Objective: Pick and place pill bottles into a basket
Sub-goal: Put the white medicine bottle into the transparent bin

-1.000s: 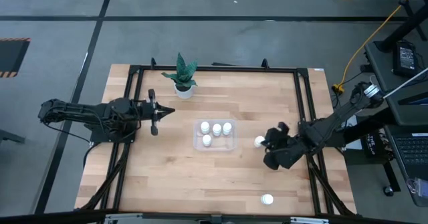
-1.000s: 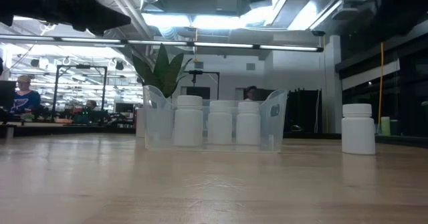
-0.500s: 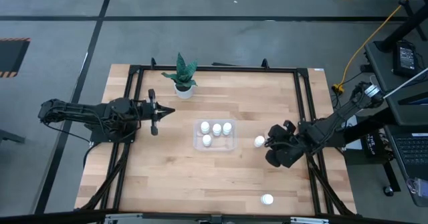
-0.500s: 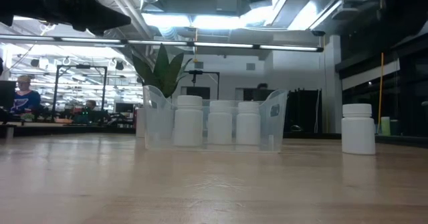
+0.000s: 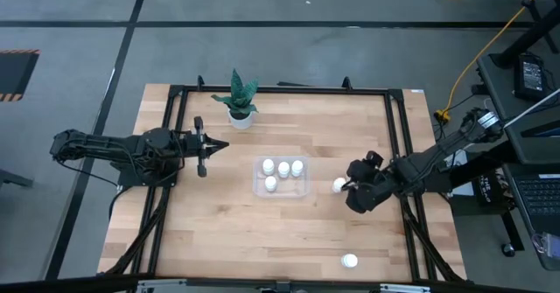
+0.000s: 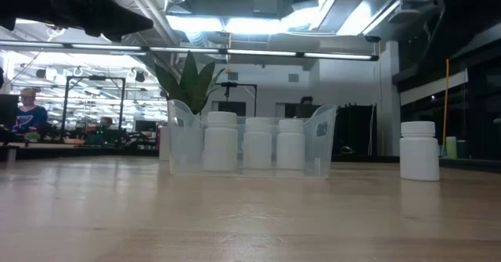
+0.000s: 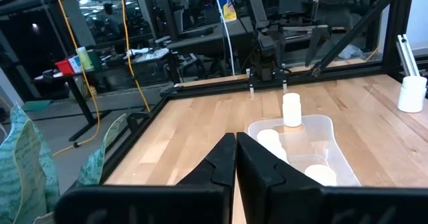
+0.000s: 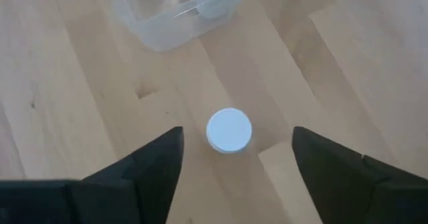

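Observation:
The clear basket (image 5: 280, 177) stands mid-table with several white pill bottles upright inside it (image 6: 258, 143). One pill bottle (image 5: 339, 185) stands upright on the wood just right of the basket, and shows from the side in the low view (image 6: 419, 150). My right gripper (image 8: 237, 144) hovers above it, pointing down, open, with a finger on either side of the bottle's round top (image 8: 229, 130) and not touching it. Another pill bottle (image 5: 349, 261) stands near the front edge. My left gripper (image 5: 210, 146) waits shut at the table's left (image 7: 236, 158).
A white pot with a green plant (image 5: 240, 111) stands at the far left of the table. Black frame rails (image 5: 395, 144) run along the table's sides. Bare wood lies between the basket and the front edge.
My right gripper has opened and shifted a little toward the table's far edge, staying above the loose bottle beside the basket. The bottles and the basket have not moved.

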